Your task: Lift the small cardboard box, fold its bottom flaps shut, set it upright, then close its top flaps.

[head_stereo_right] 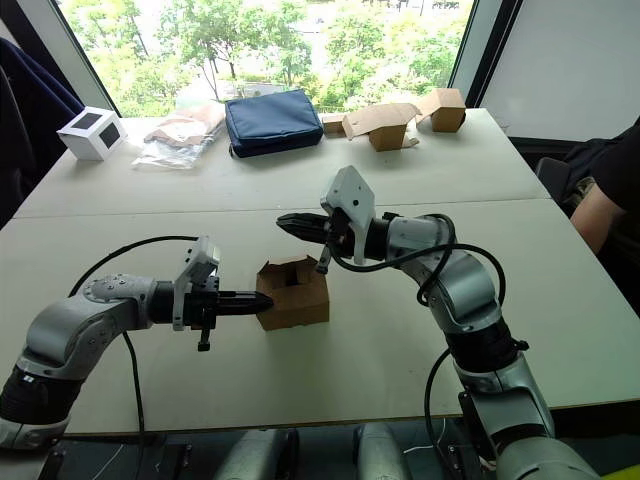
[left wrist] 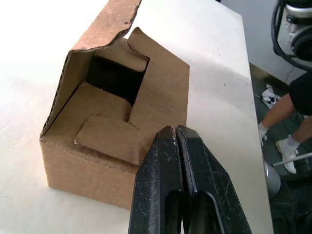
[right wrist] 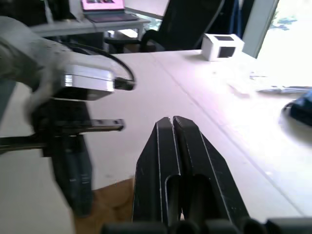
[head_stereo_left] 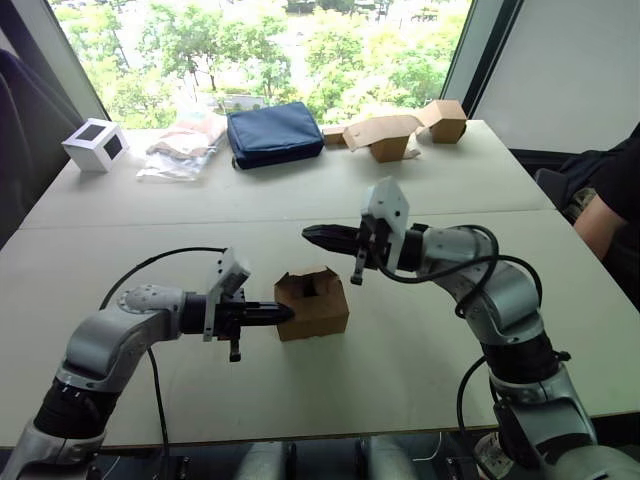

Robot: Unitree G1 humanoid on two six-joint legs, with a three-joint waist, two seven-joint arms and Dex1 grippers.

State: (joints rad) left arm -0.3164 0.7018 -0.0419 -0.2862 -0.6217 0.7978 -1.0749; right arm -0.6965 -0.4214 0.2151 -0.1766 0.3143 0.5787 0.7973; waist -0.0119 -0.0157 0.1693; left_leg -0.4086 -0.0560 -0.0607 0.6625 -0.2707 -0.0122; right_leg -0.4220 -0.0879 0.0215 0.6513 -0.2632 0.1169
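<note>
The small cardboard box [head_stereo_left: 312,303] stands upright on the table between my two arms. Its top flaps [left wrist: 109,131] are partly folded inward, a dark opening [left wrist: 114,78] remains, and one flap [left wrist: 112,19] still stands up on the far side. My left gripper [head_stereo_left: 285,312] is shut, and its tip [left wrist: 174,131] touches the box's left upper edge. My right gripper [head_stereo_left: 308,233] is shut with nothing in it and hovers a little above the box, pointing left. The right wrist view shows that gripper [right wrist: 171,119] over the cardboard [right wrist: 112,204], with my left arm beyond.
Along the far edge lie a white cube [head_stereo_left: 95,143], plastic bags [head_stereo_left: 185,145], a dark blue pouch [head_stereo_left: 273,133] and other cardboard boxes [head_stereo_left: 395,135] with splayed flaps. A person [head_stereo_left: 610,200] sits at the right side of the table [head_stereo_left: 400,380].
</note>
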